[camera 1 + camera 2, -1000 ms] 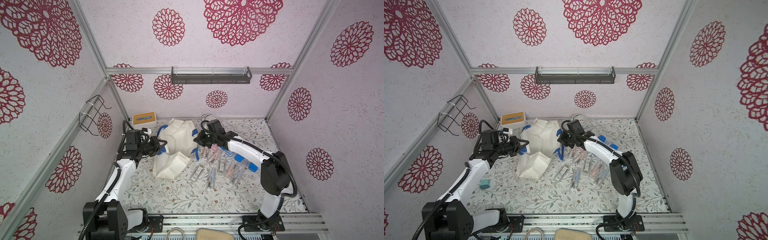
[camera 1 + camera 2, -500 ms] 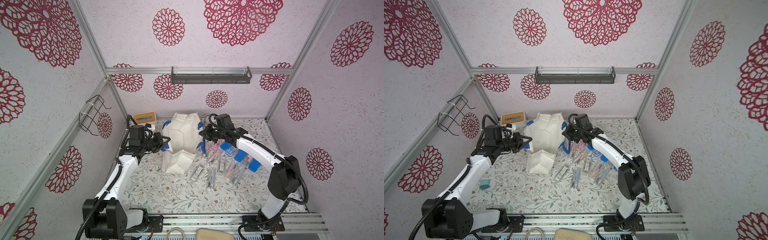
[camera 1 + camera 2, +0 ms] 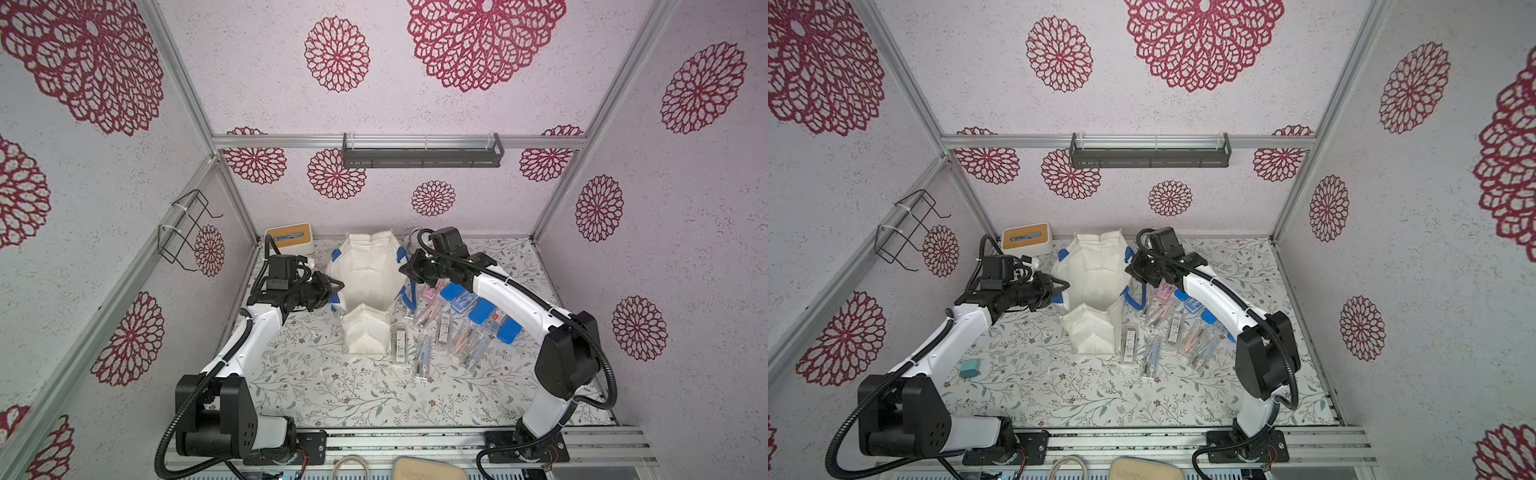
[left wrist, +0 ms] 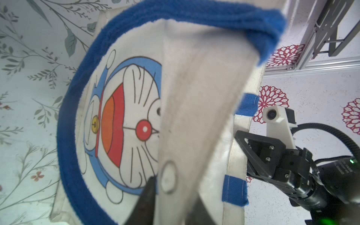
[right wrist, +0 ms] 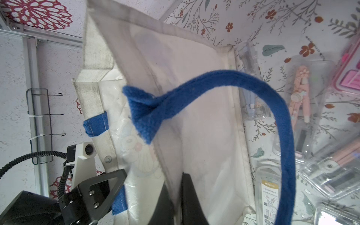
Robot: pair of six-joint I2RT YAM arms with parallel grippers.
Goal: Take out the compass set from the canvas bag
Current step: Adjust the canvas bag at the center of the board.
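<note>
Mid-table, lifted by its rim: canvas bag, lower part folded on the floral cloth. At the bag's left rim, left gripper, jaws parted around a band of cloth. On the bag's right rim, right gripper, pinched onto the fabric. Just right of the bag, compass sets in clear cases.

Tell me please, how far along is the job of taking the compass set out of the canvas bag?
Done, apparently: several compass cases lie on the table beside the canvas bag. In hand: the right gripper pinches the bag's rim; the left gripper stands open at the opposite rim. Left: releasing the bag; whether more is inside is hidden.
</note>
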